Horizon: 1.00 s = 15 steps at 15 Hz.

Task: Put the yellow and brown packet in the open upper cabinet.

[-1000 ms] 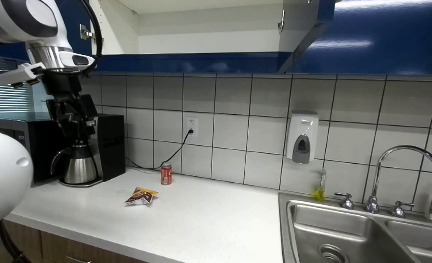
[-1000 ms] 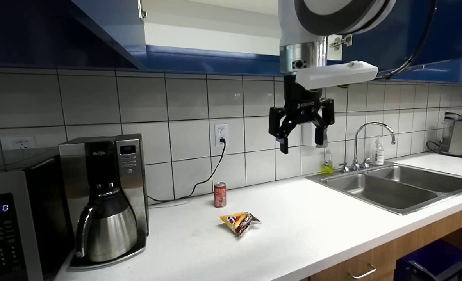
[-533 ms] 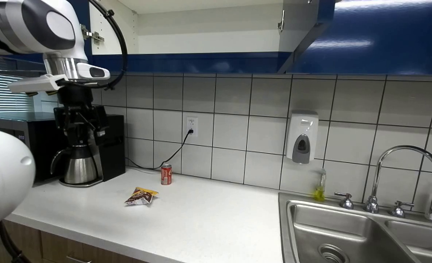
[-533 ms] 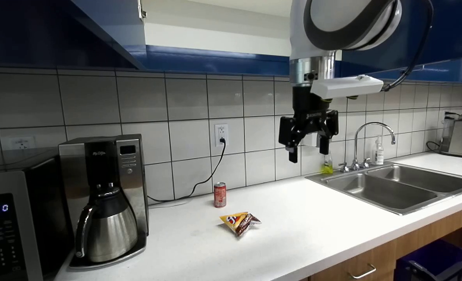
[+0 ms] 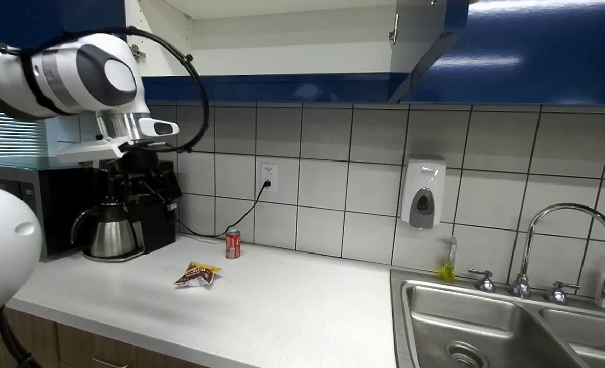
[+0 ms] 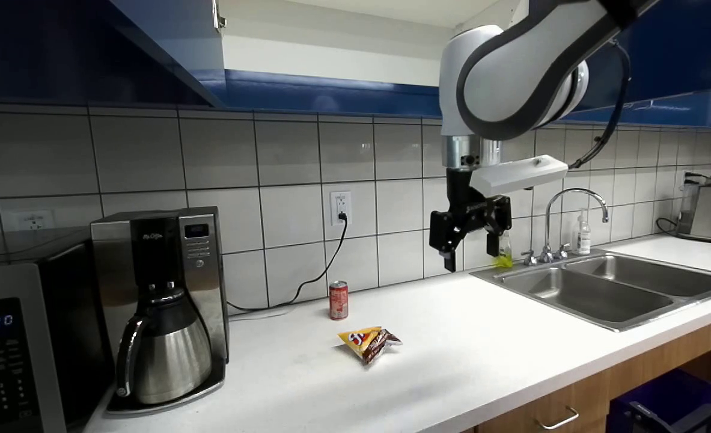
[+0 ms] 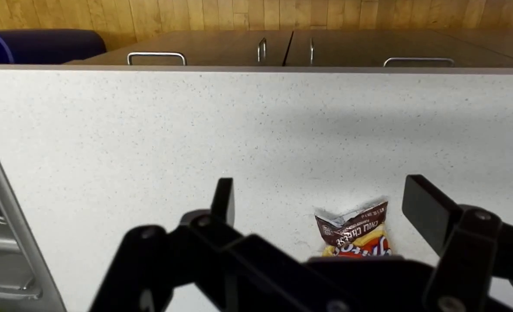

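Observation:
The yellow and brown packet lies crinkled on the counter, in both exterior views (image 5: pixel 198 275) (image 6: pixel 369 343). In the wrist view the packet (image 7: pixel 355 229) appears between the fingers, nearer the right one, its lower part hidden by the gripper body. My gripper (image 6: pixel 471 254) is open and empty, pointing down in the air above the counter, higher than the packet and apart from it. Its spread fingers also show in the wrist view (image 7: pixel 321 190). The open upper cabinet, with blue doors and pale interior, is above the counter in both exterior views (image 5: pixel 292 53) (image 6: pixel 331 60).
A red can (image 5: pixel 233 244) stands behind the packet near the tiled wall. A coffee maker (image 6: pixel 160 307) and a microwave (image 6: pixel 12 337) stand at one end. A steel sink (image 6: pixel 616 325) is at the other. The open cabinet door (image 5: pixel 425 46) juts out.
My gripper has come down toward the counter, moving right and down in an exterior view, and stays open. The packet, can and cabinet have not moved.

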Motion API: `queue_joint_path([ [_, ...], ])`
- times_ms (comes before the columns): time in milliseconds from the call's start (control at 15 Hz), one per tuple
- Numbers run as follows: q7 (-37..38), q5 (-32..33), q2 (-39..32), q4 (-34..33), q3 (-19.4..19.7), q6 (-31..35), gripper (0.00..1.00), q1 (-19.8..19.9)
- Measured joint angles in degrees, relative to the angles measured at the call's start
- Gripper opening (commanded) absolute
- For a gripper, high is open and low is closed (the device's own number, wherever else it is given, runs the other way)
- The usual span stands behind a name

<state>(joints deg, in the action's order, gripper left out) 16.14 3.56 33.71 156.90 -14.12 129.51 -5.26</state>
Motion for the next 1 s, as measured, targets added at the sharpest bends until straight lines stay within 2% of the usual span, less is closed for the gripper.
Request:
queue_joint_path([
  [267,0.12,4.36,-9.72,-0.67,0.0,10.53,1.0,2.74],
  [533,1.87,9.94,-20.62,-4.12,0.0,19.33,1.0,5.05],
  [733,4.0,14.84,-28.39,-8.33,0.38,22.81,1.0,5.7],
  [1000,5.66,18.95,-36.72,-14.02,2.53,23.78,1.0,4.72],
])
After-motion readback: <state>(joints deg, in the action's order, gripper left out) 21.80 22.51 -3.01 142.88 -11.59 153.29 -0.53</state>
